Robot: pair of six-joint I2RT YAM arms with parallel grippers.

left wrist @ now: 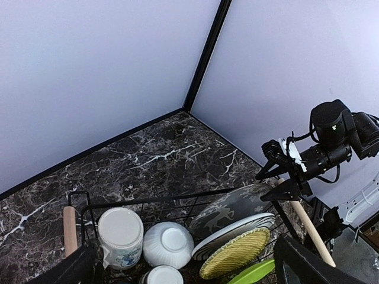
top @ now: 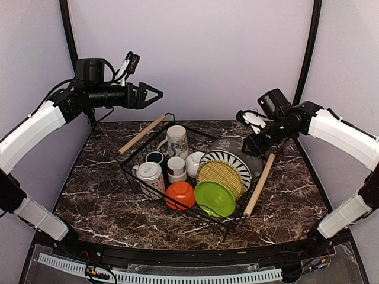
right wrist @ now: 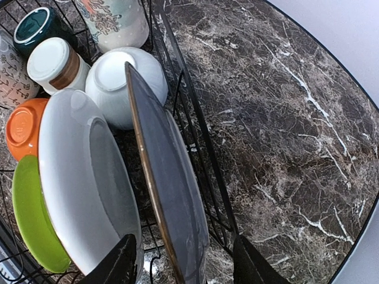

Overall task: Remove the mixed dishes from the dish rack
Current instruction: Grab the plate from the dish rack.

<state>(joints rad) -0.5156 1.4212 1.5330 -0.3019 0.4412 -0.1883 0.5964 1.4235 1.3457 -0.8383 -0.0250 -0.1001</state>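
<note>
The black wire dish rack (top: 133, 171) stands mid-table with wooden rod handles (top: 259, 184). It holds a grey plate (top: 234, 147), a striped plate (top: 228, 161), a woven yellow plate (top: 219, 177), a lime-green plate (top: 214, 198), an orange bowl (top: 180, 194), a white bowl (top: 194, 163), patterned mugs (top: 176, 141), a dark green cup (top: 155, 157) and a small white cup (top: 176, 167). My right gripper (top: 247, 144) is open at the rack's far right corner. In the right wrist view its fingers (right wrist: 121, 263) straddle the grey plate's rim (right wrist: 172, 195). My left gripper (top: 157, 93) is open and empty, high above the rack's far left.
The dark marble table (top: 95, 195) ends at pale walls behind and on both sides. A black frame post (left wrist: 207, 53) runs up the back corner. The rack's right handle (left wrist: 311, 231) lies just below my right gripper (left wrist: 278, 177).
</note>
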